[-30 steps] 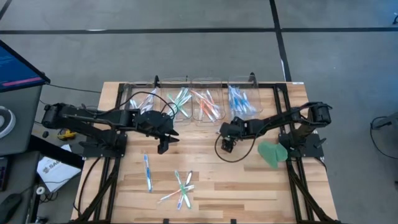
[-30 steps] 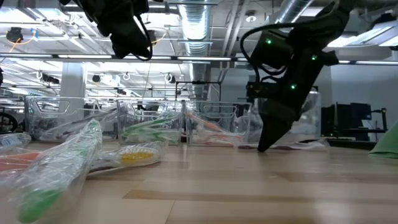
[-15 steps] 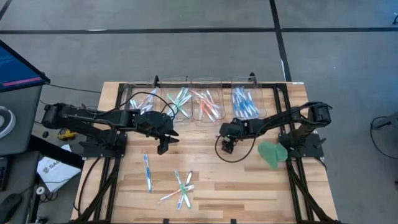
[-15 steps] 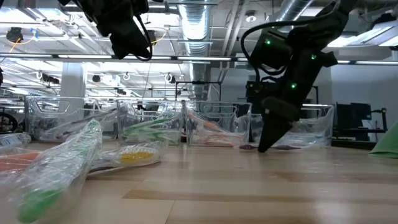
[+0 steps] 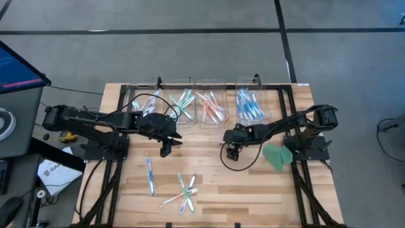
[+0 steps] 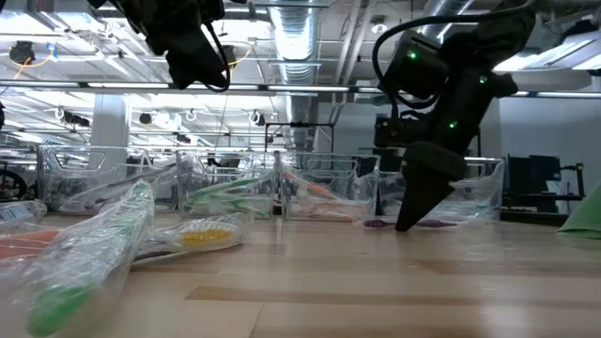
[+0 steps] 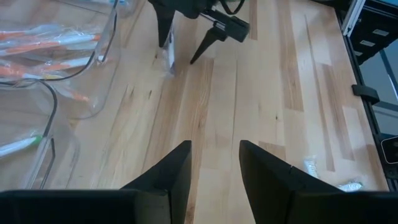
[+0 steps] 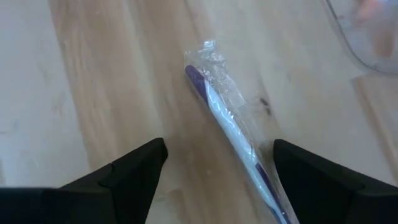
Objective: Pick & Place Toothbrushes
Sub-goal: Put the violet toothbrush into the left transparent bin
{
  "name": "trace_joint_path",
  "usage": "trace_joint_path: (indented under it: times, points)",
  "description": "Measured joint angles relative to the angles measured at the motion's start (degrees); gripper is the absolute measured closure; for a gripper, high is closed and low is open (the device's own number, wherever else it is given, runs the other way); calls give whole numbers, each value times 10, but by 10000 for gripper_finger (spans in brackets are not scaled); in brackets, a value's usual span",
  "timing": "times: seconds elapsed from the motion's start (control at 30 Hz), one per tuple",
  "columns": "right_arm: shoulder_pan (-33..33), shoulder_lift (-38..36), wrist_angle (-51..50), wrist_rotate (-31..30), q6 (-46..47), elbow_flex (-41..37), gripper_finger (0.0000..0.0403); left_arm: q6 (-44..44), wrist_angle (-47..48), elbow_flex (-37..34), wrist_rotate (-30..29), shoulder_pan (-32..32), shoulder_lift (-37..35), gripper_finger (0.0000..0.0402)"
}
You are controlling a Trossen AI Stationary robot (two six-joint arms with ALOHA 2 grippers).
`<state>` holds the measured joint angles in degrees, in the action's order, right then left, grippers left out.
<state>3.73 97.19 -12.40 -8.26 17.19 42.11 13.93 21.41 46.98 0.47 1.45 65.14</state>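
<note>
Right gripper (image 8: pixel 214 180) is hanging wide open and empty just above the table (image 5: pixel 253 183), its fingers straddling a purple toothbrush (image 8: pixel 233 134) in a crinkly clear wrapper that is lying flat on the wood near the bins (image 5: pixel 209 104). The toothbrush is lying at a slant across the gap, closer to one finger than the other, so closing from here is risking a pinch on loose wrapper alone, or a finger nudging the stick and spinning it away. Coming down too hard is also risking the tips jamming against the wood. Left gripper (image 7: pixel 214 165) is waiting part-open and empty above the table's middle, clear of the right arm's path.
</note>
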Motion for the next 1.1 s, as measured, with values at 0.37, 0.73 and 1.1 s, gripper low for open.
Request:
trace_joint_path:
  times: [0.37,0.73,1.1]
  points:
    - [16,0,5,17,-41,0,250,0,0,0,0,2,0,275]
    - [46,1,18,-13,-87,2,377,0,-3,0,-5,5,0,275]
    - [125,5,-60,-75,-102,90,389,-2,-177,-103,-5,5,0,275]
